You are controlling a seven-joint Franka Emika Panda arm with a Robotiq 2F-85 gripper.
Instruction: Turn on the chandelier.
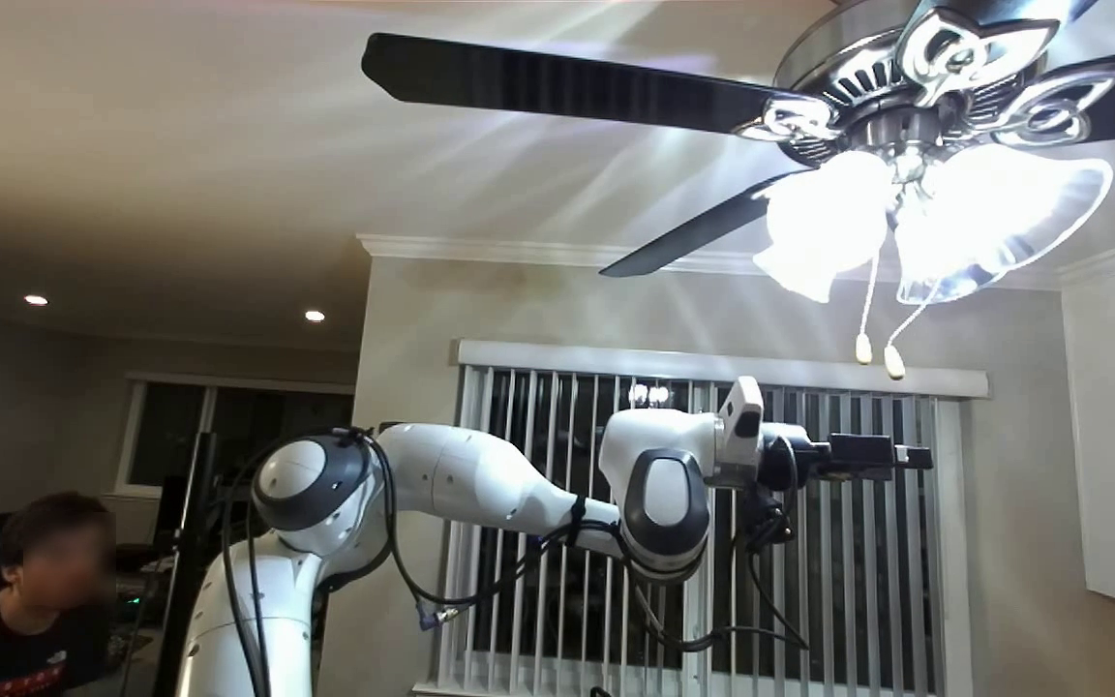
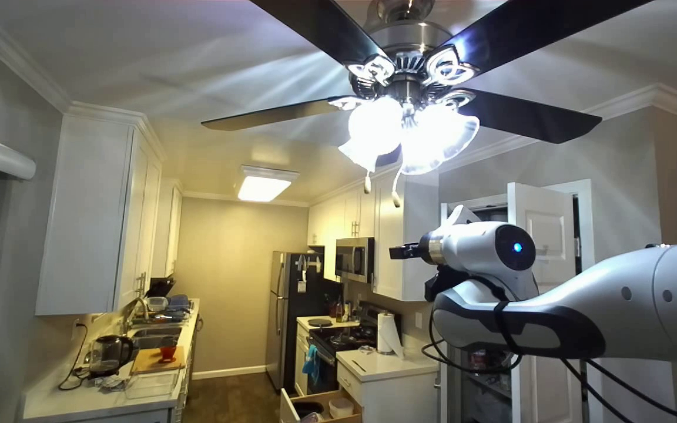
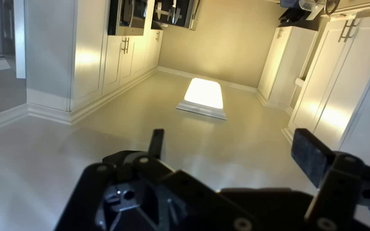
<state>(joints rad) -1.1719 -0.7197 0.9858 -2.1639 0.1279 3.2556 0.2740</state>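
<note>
The chandelier (image 1: 983, 213) is a ceiling-fan light with glass shades. It glows brightly in both exterior views and also shows in an exterior view (image 2: 435, 138). Two pull chains hang from it with small pale pulls (image 1: 893, 362), also seen as pulls in an exterior view (image 2: 396, 198). My gripper (image 1: 916, 458) points horizontally below the pulls, apart from them; it also shows in an exterior view (image 2: 398, 252). In the wrist view, my gripper (image 3: 230, 150) has its fingers wide apart with nothing between them. The chandelier and chains are out of the wrist view.
Dark fan blades (image 1: 557, 82) spread above the arm. A window with vertical blinds (image 1: 538, 542) stands behind it. A person (image 1: 30, 600) is at the lower left. A lit ceiling panel (image 2: 264, 187) and white cabinets (image 2: 89, 217) are in the kitchen. A door (image 2: 541, 235) stands open.
</note>
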